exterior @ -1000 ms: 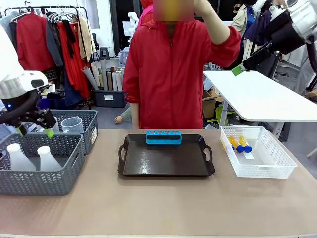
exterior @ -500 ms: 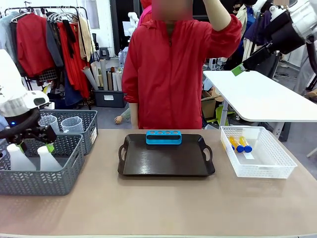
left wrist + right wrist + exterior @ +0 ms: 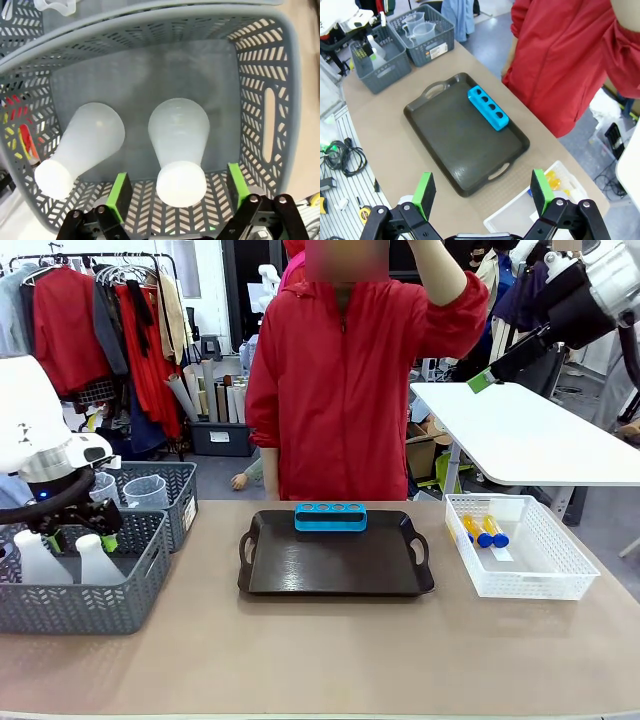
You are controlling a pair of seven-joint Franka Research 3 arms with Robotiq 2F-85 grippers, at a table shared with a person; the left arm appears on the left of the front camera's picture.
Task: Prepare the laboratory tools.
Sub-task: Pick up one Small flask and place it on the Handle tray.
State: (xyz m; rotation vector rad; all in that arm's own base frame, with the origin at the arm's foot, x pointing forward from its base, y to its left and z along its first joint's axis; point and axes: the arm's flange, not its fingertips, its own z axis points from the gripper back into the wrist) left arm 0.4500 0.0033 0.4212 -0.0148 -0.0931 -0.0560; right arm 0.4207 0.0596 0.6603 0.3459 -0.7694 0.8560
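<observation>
a translucent white conical flask stands upright in the near grey mesh basket at the table's left, with a second flask just beside it. the left gripper hangs over the first with jaws wide open, a green pad on either side of its mouth, not touching. clear measuring jugs sit in the basket behind. the blue rack stands on the dark tray. amber tubes lie in the white lattice basket. the right gripper, raised high, is open and empty.
</observation>
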